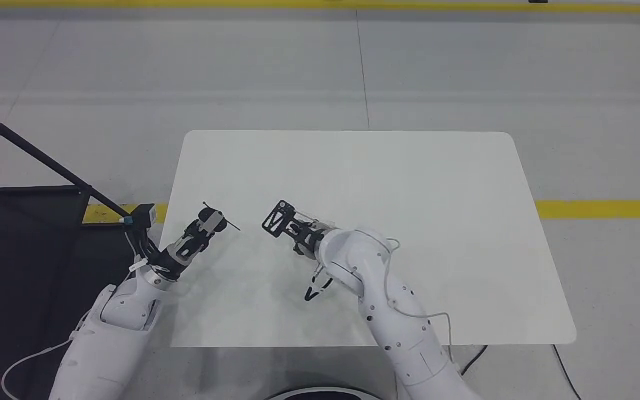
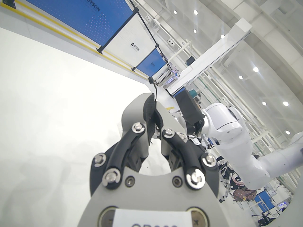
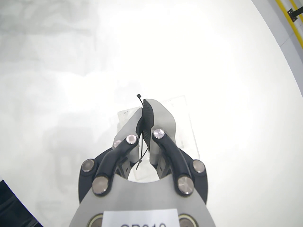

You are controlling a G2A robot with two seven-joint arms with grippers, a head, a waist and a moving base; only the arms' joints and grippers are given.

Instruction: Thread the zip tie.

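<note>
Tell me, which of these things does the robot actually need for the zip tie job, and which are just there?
For the job:
left gripper, shut on a black zip tie
right gripper, shut on a second zip tie

Just there:
white table
blue panels
yellow floor line

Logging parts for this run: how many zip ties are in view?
2. One black zip tie is clamped in the left gripper; a second zip tie is clamped in the right gripper. Others could be hidden from these views.
</note>
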